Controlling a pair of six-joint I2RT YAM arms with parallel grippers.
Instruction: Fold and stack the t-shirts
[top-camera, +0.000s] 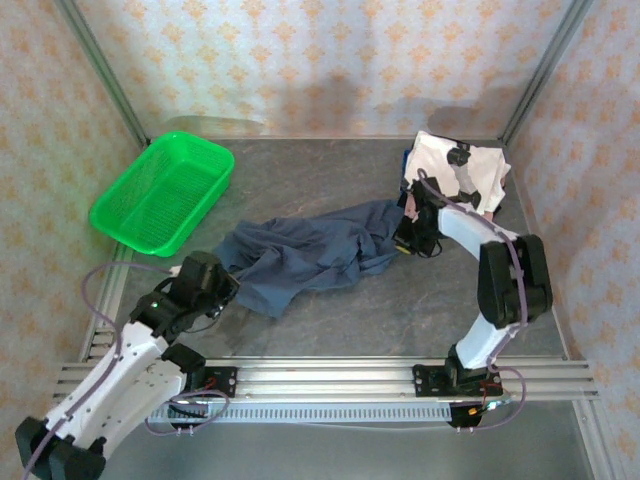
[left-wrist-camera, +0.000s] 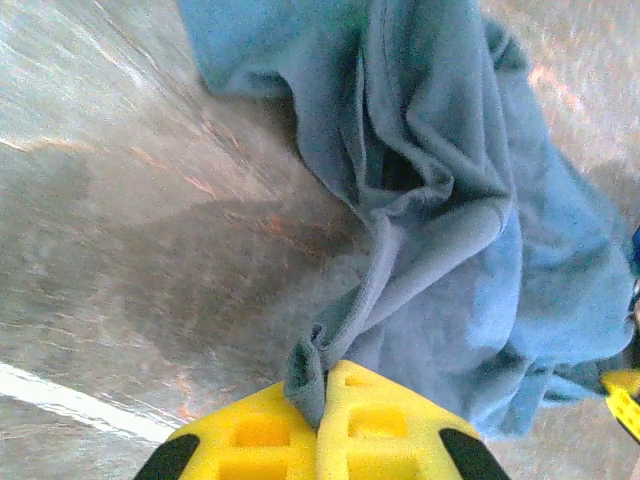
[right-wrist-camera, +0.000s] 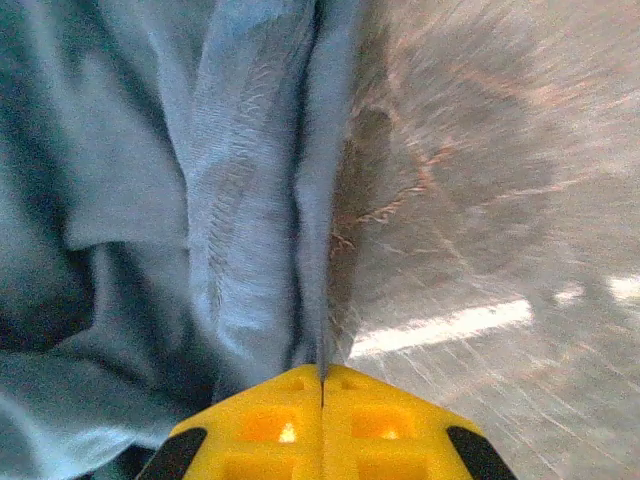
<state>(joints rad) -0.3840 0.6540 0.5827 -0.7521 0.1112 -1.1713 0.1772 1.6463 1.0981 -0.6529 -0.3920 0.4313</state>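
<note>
A crumpled slate-blue t-shirt (top-camera: 310, 255) lies across the middle of the grey table. My left gripper (top-camera: 222, 285) is at the shirt's near left end. In the left wrist view its yellow fingers (left-wrist-camera: 325, 385) are shut on a bunched edge of the blue t-shirt (left-wrist-camera: 470, 230). My right gripper (top-camera: 405, 240) is at the shirt's far right end. The right wrist view has that gripper (right-wrist-camera: 321, 372) shut on a thin edge of the blue t-shirt (right-wrist-camera: 200, 190). A white t-shirt with black patches (top-camera: 458, 168) lies bunched at the back right, behind the right arm.
A green mesh basket (top-camera: 163, 191) stands at the back left of the table. Metal frame posts (top-camera: 105, 70) and patterned walls enclose the table on three sides. An aluminium rail (top-camera: 330, 378) with both arm bases runs along the near edge.
</note>
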